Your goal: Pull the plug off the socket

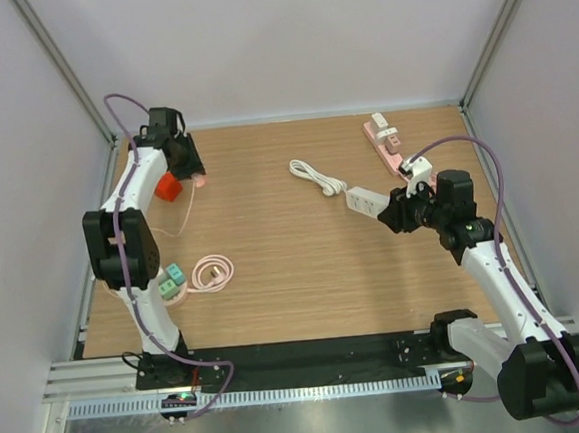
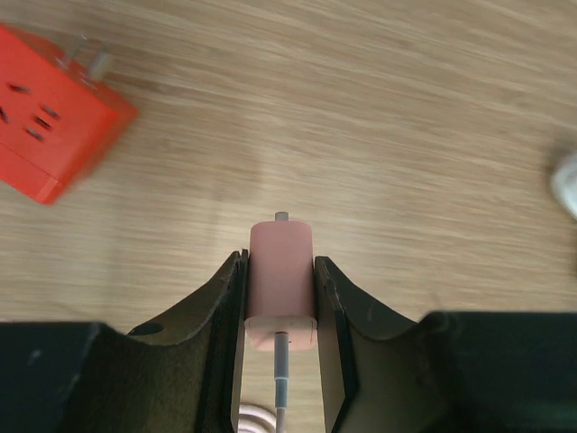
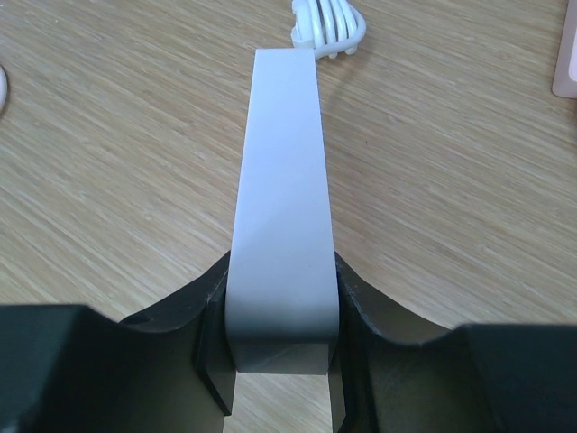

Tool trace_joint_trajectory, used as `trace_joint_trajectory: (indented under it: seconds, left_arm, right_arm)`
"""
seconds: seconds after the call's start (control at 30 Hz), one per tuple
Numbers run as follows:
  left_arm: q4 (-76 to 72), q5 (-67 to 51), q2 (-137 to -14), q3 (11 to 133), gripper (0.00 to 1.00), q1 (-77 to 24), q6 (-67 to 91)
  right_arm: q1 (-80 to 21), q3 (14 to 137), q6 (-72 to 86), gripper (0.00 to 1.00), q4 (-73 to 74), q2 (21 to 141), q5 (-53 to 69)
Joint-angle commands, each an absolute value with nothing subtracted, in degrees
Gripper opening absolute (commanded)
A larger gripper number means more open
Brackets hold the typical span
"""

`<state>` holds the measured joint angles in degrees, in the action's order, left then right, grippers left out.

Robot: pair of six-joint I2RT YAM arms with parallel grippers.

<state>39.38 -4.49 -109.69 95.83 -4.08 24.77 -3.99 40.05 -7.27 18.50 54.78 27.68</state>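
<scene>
Beside orange socket (image 2: 54, 113), left tool (image 2: 279, 264) clamps pink plug (image 2: 280, 289), right tool (image 3: 281, 275) white strip (image 3: 281, 135).

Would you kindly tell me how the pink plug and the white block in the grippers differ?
The pink plug is short and rounded; the white block is long and flat-sided. The pink plug trails a thin cable; the white block ends by a coiled white cord. Both are clamped, in the left gripper and right gripper respectively.
</scene>
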Motion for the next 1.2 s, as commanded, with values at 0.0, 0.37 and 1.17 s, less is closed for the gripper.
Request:
trace_joint_trajectory:
  seconds: [0.0, 0.37, 1.17]
  left_arm:
    - [45.25, 5.16, -114.86, 104.31, 0.0, -3.96, 13.11]
    - [47.11, 15.64, -128.04, 114.7, 0.0, -3.96, 4.13]
    - [45.18, 14.96, -125.16, 116.46, 0.71, -3.96, 8.17]
  right_arm:
    - [-4.22, 43.24, -7.91, 0.01, 16.26, 54.58, 30.67]
    - [-4.22, 43.42, -7.91, 0.01, 16.52, 54.76, 30.94]
    - [-4.22, 43.33, -8.17, 0.01, 16.35, 55.02, 31.2]
